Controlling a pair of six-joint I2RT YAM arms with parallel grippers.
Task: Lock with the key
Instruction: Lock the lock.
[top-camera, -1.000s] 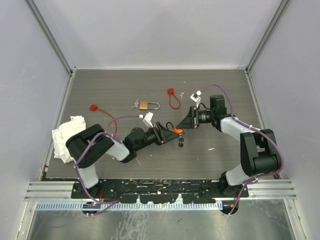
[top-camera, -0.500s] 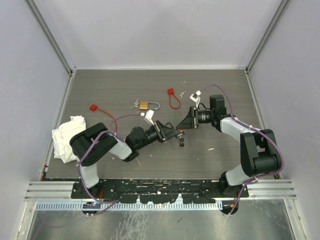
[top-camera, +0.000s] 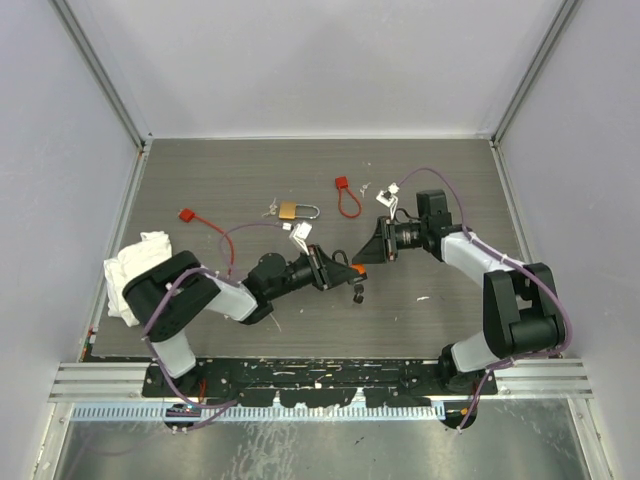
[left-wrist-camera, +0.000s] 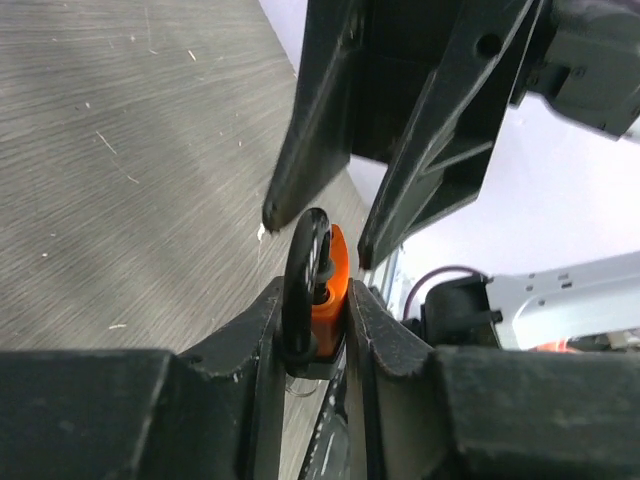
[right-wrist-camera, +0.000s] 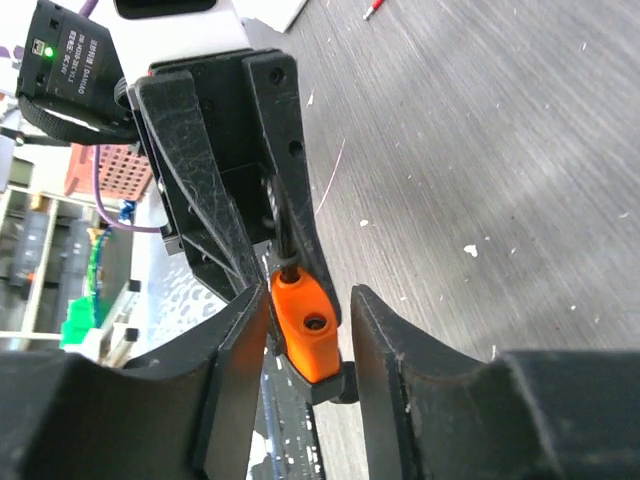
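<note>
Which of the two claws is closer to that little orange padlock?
Left. The left gripper is clamped on the orange padlock. The right gripper straddles it from the opposite side, with a gap showing beside one finger.

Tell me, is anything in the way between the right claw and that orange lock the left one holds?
Nothing visible. The orange lock, clamped in the left gripper, sits directly between the open fingers of the right gripper.

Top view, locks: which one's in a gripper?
The orange padlock, clamped in the left gripper at mid-table. The brass padlock, the looped red cable lock and the other red one lie loose farther back.
</note>
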